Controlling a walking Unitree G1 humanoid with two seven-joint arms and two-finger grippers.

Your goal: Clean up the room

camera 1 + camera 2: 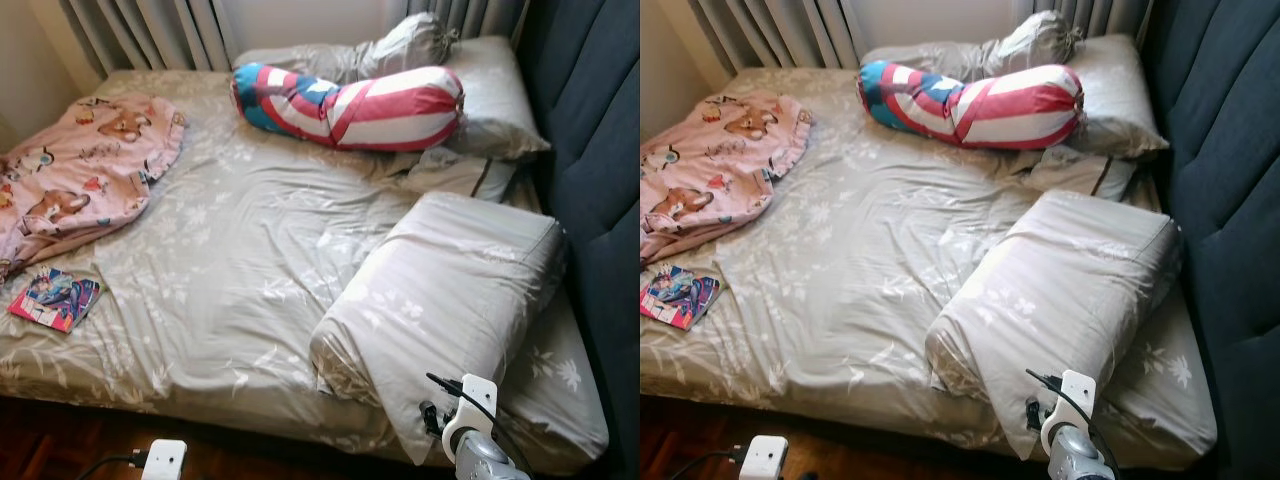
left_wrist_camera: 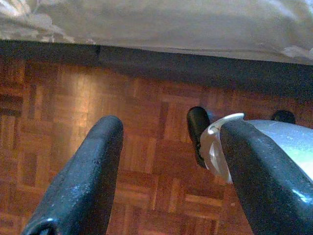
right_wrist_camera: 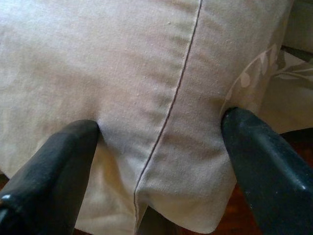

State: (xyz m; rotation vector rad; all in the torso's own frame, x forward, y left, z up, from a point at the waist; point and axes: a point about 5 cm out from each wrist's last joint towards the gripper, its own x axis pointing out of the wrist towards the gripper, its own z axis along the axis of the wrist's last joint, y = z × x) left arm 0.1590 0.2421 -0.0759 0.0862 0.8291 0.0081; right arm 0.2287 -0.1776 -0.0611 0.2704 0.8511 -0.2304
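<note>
Step in hand, by the look of it: taking hold of the big pillow (image 1: 440,300) that lies askew at the near right of the bed (image 1: 220,260), so it can go back to the head with the others.

Right gripper (image 3: 161,142) spread wide, one finger (image 3: 54,171) and the other each pressing into the pillowcase on either side of its seam (image 3: 171,103), nothing pinched yet. Best done by pushing a little deeper into the cloth before closing, so as to catch stuffing and not only the loose hem; a grip on the hem alone would likely let the pillow sag and slip out. Then lifting clear of the sheet before swinging, not dragging, to avoid rumpling the bedding further.

Left gripper (image 2: 166,171) hanging low over the wooden floor (image 2: 63,98) beside the bed edge, fingers well apart, holding nothing.

Pillow's long axis running diagonally: near end hanging over the bed's front edge toward the robot, far end pointing up and right at the dark headboard (image 1: 590,150). Needs a turn to lie along the headboard, beside the grey pillow (image 1: 490,90) and the striped bolster (image 1: 350,100).

Also left to tidy: pink blanket (image 1: 80,180) bunched at the far left, and a booklet (image 1: 55,298) near the left front edge.
</note>
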